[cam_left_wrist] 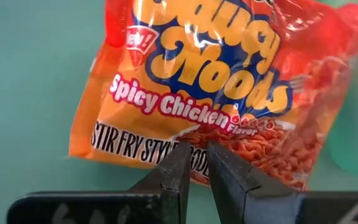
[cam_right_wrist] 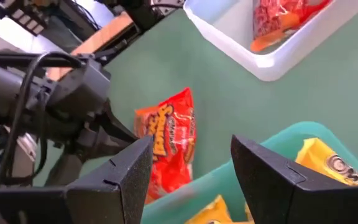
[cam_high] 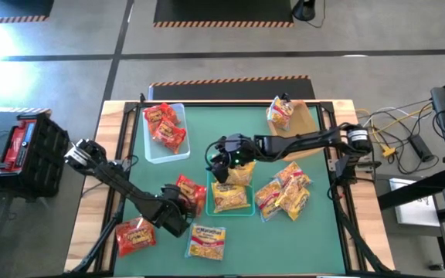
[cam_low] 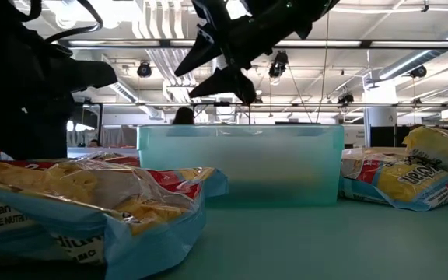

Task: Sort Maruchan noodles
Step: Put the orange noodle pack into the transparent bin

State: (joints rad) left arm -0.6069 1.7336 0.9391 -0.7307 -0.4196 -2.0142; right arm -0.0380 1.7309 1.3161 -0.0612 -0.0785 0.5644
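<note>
Sorting was partway: several noodle packets (cam_high: 166,124) sat binned, others (cam_high: 284,193) lay loose. My left jaws pinched a red packet (cam_left_wrist: 216,93); right jaws stood open, empty.

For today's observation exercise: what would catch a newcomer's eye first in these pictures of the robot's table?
The left gripper, near the table's front, is pinching the edge of a red-orange Spicy Chicken packet. At mid-table the right gripper hangs open above the teal bin, which holds yellow packets. A clear bin at back left holds red packets.
</note>
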